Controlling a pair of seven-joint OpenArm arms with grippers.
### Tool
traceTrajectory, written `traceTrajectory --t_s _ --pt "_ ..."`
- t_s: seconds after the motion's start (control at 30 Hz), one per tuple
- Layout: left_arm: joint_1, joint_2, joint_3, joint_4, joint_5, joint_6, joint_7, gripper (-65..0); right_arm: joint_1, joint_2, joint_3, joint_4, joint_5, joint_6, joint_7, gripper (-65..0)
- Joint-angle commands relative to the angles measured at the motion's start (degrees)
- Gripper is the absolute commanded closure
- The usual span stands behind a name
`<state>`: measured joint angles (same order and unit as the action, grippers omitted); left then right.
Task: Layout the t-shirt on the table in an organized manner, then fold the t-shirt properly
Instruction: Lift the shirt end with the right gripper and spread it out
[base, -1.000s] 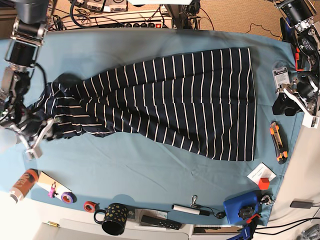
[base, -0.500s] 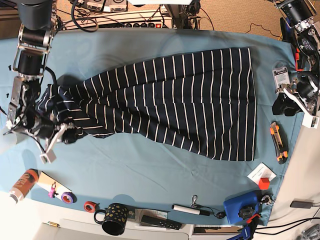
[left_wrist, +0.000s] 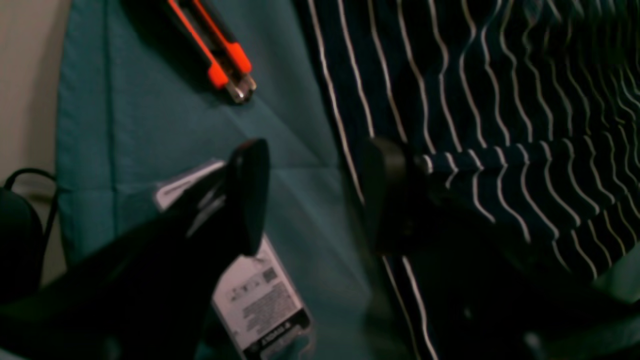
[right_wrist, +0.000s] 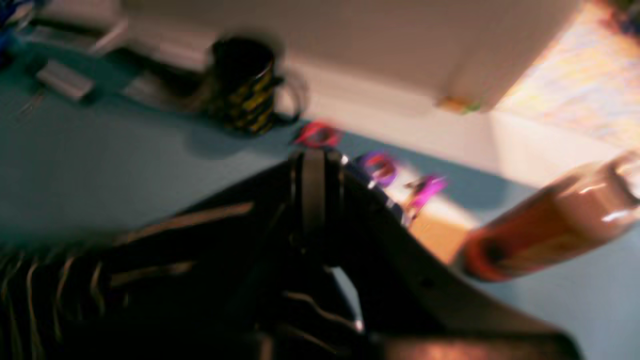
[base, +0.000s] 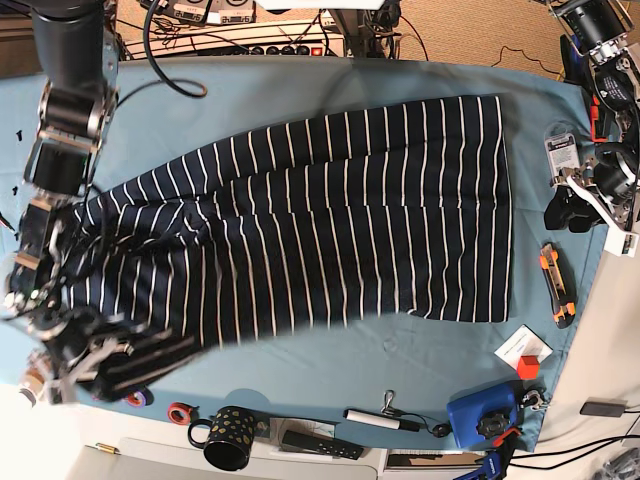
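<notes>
The navy t-shirt (base: 350, 210) with thin white stripes lies across the teal table (base: 300, 90), its straight hem towards the right. At the lower left my right gripper (base: 75, 365) is shut on a corner of the shirt. The blurred right wrist view shows the gripper (right_wrist: 315, 200) with striped fabric (right_wrist: 125, 280) trailing from its closed jaws. My left gripper (base: 570, 205) hovers open at the right table edge. In the left wrist view that gripper (left_wrist: 315, 200) stands beside the t-shirt's (left_wrist: 500, 125) hem, with bare table (left_wrist: 125, 125) between its fingers.
An orange utility knife (base: 557, 285) and a printed packet (base: 562, 153) lie at the right edge. Along the front edge are a dotted black mug (base: 230, 437), tape rolls (base: 180, 412), a white marker (base: 382, 419) and a blue box (base: 482, 415). An orange bottle (right_wrist: 545, 230) lies near my right gripper.
My right gripper has shut on the bunched left end of the shirt and dragged it towards the front-left corner, spreading the fabric out. The left arm has not moved.
</notes>
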<state>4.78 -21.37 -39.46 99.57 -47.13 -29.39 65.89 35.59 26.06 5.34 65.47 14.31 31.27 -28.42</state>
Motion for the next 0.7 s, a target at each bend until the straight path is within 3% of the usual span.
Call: traceTrajectory --t_s 0.0,0.27,0.43,0.53,0.57,0.67 --pt "-0.7 -0.8 -0.3 0.9 -1.1 -0.2 -1.3 -30.9 3.3 0.7 0.3 0.9 0.5 -1.2 2.1 0.0" --pt "0.0 3.0 1.5 0.9 -8.0 -2.2 1.2 -30.9 7.7 -2.5 0.3 0.8 -4.2 -2.3 2.1 0.0" --pt "1.9 6.0 7.6 0.9 -8.0 -4.1 1.1 -30.9 7.6 -4.6 0.3 -0.1 -9.6 -6.7 2.3 0.0" --pt "2.2 6.1 12.7 0.9 -8.0 -4.3 1.2 -30.9 7.6 -4.8 0.3 -1.4 -11.0 -6.9 2.3 0.0" --pt "2.2 6.1 14.1 0.9 -8.0 -4.3 1.1 -30.9 7.6 -4.8 0.3 -1.7 -11.0 -6.9 2.3 -1.9" --pt "2.0 6.1 17.6 0.9 -8.0 -4.3 0.9 -30.9 7.6 -4.8 0.3 -2.3 -11.0 -6.8 2.4 -20.2"
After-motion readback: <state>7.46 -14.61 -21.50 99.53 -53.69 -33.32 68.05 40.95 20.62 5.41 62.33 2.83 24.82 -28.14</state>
